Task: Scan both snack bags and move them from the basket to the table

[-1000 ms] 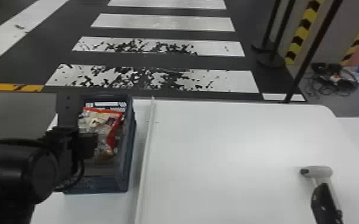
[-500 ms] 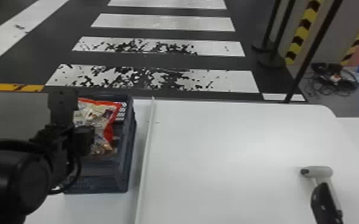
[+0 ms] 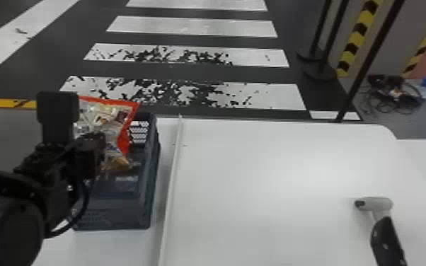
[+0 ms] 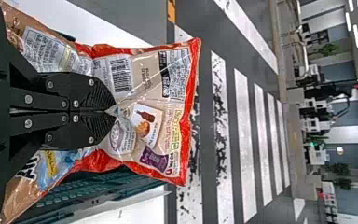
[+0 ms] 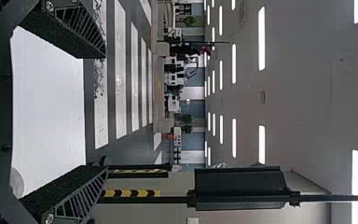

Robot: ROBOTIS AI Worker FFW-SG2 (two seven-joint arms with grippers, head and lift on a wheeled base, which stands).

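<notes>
Pointing forward, left arm (image 3: pixel 51 177), jaws closed on snack bag (image 3: pixel 113 122)

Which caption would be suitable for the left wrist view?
The left pincer grips a red-edged snack bag, with part of the basket behind it.

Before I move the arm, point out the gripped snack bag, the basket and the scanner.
Snack bag (image 4: pixel 120 74), left wrist view: on its barcode.
Basket (image 3: pixel 113 215), head view: on its near wall.
Scanner (image 3: pixel 385 235), head view: on its white handle.
</notes>
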